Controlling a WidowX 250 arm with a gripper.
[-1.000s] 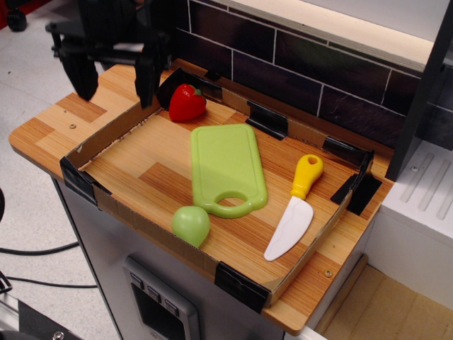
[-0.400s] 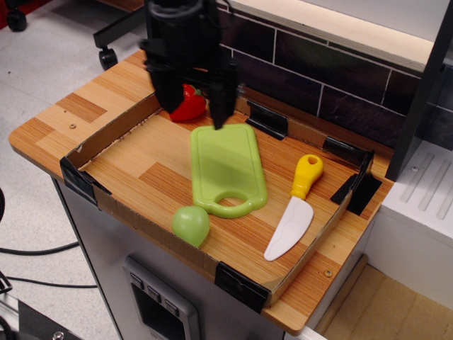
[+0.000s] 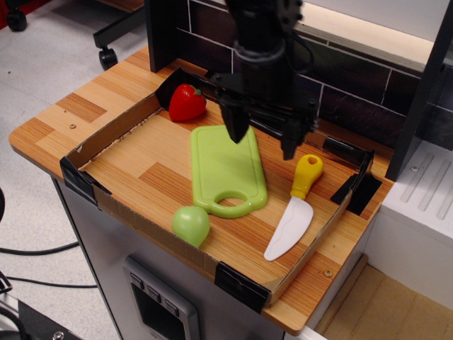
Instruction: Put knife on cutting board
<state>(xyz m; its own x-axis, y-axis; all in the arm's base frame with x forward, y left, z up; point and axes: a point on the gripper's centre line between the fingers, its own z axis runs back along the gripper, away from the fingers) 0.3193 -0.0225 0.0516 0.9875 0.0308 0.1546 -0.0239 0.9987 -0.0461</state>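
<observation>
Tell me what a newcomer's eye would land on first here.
The black gripper dominates, hanging open above the tray between the green cutting board and the knife. The board lies mid-tray with its handle hole toward the front; the knife lies to its right on the wood, yellow handle toward the back, white blade toward the front. A red toy fruit sits in the tray's back left corner and a pale-green one at the front wall.

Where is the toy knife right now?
The knife lies flat on the wooden tray floor, just right of the cutting board, its yellow handle below the open tool.
</observation>
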